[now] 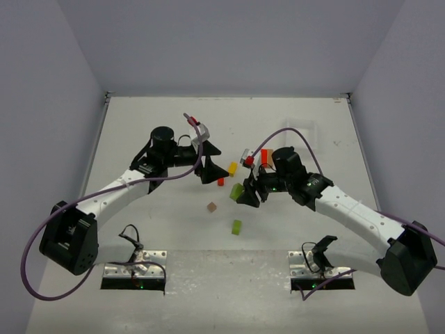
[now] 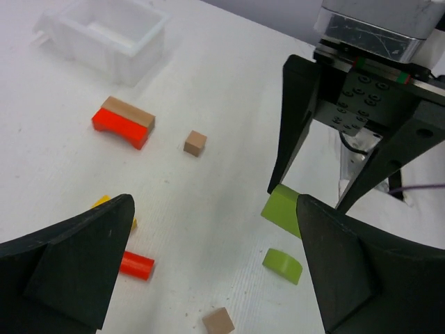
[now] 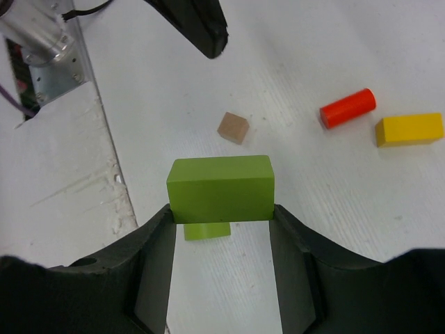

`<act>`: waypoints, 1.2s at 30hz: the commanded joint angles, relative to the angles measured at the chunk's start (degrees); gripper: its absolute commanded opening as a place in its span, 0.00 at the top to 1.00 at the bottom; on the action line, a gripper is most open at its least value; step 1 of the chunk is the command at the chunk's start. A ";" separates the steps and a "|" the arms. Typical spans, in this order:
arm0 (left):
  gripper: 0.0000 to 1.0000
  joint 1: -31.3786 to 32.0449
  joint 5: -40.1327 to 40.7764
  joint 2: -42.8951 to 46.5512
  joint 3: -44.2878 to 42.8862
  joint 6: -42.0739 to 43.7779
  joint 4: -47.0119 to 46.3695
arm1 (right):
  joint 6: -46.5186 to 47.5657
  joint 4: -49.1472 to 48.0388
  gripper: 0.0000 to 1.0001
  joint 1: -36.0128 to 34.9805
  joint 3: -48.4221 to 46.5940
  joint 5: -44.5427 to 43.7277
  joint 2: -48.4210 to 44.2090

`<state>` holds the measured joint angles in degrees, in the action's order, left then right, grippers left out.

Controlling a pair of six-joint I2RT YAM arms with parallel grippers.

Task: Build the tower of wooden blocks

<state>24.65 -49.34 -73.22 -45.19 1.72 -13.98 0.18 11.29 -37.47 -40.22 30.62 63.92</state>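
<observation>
Lime-green rectangular wooden block (image 3: pixel 221 188) sits clamped in the right hand (image 3: pixel 222 214) (over the white worktop (image 3: pixel 348 209), near a green half-round piece (image 3: pixel 207 231)); the left hand (image 2: pixel 214 209), further left, gapes wide.

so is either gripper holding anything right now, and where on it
The right gripper holds a lime green block, pinched across its two short end faces. The left gripper is open and holds nothing.
</observation>
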 commanded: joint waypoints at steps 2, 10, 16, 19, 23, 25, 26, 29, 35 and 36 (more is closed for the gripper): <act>0.00 -0.84 20.42 8.05 5.49 -13.71 -6.41 | -6.80 -10.68 1.00 -0.06 5.07 -11.52 -2.08; 0.00 -0.84 30.65 20.15 12.93 -21.62 -2.07 | -11.49 3.33 1.00 -0.06 -0.68 -25.14 2.84; 0.00 -0.75 35.35 26.76 16.02 -23.43 1.75 | -16.23 15.70 0.99 -0.05 -4.83 -26.74 10.73; 0.00 -0.78 36.39 28.71 16.47 -23.32 3.32 | -16.35 20.00 0.99 -0.06 -6.38 -27.66 12.51; 0.00 -0.83 36.20 30.30 17.03 -23.23 3.76 | -16.18 23.98 0.99 -0.14 -8.02 -26.52 16.43; 0.00 -0.78 36.16 30.78 17.32 -23.31 3.78 | -16.46 25.21 0.99 -0.09 -8.61 -26.77 18.29; 0.00 -0.75 36.19 30.94 17.43 -23.33 3.82 | -16.68 25.60 0.99 -0.07 -8.74 -27.11 19.11; 0.00 -0.75 36.41 30.87 17.50 -23.01 4.46 | -17.05 25.98 0.99 -0.14 -8.74 -27.88 21.21; 0.00 -0.79 37.21 31.60 18.33 -22.86 4.40 | -18.58 18.17 1.00 -0.14 -5.96 -27.81 22.80; 0.00 -0.83 37.25 31.65 18.38 -22.78 4.40 | -18.81 16.84 1.00 -0.14 -5.21 -27.85 22.57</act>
<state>24.27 -12.71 -42.87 -27.17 -21.09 -8.66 -16.69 34.28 -37.43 -46.58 3.39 86.96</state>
